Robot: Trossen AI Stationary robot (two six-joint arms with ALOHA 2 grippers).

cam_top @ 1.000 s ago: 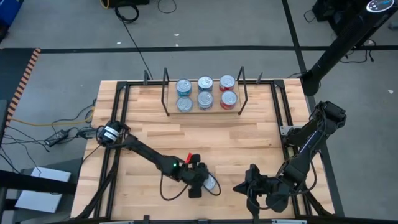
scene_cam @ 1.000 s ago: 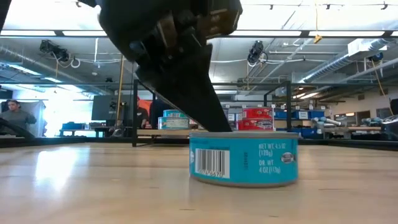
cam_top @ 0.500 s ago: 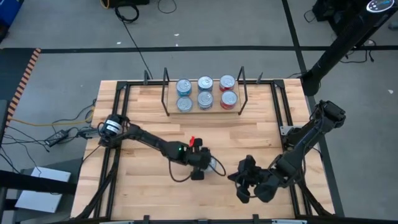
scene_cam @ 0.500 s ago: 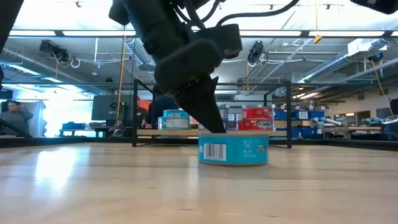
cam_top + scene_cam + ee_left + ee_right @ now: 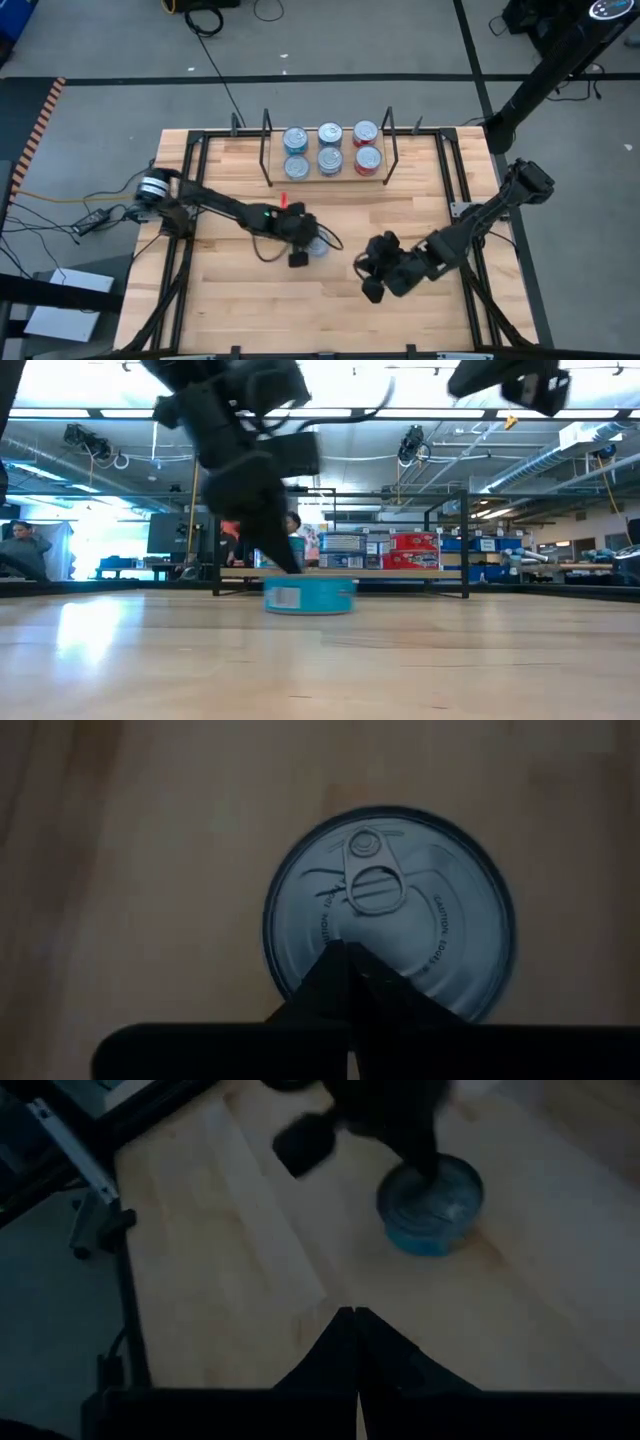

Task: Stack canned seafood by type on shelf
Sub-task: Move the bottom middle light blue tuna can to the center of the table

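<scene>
Canned seafood sat in two places: tins, some stacked two high, stood on the shelf (image 5: 328, 172) at the far side of the desk (image 5: 240, 300), and one loose blue-labelled tin (image 5: 318, 246) lay on the bare wood near the middle. On the shelf, the blue tins (image 5: 297, 138) filled the left and middle columns, two deep, while the red tins (image 5: 366, 133) made up the right column. The shelf's black wire uprights (image 5: 267, 150) rose at both ends of the board. The left gripper (image 5: 308, 243) was down at the loose tin, its fingers (image 5: 345, 982) pressed together with no gap between them, their joined tip resting against the tin's silver lid just below the pull ring (image 5: 374, 888); the tin was touched but not clamped. In the low view the tin stood flat on the desk, with the left arm's dark wrist leaning over it from the picture's left. The right gripper (image 5: 372, 283) hung over the desk on the right of the tin and somewhat nearer the front edge, apart from it, fingers (image 5: 352, 1342) likewise closed tight and holding nothing. From the right wrist view the loose tin showed ahead with the left gripper on top of it. In the room behind, a person (image 5: 22, 550) sat at far left.
</scene>
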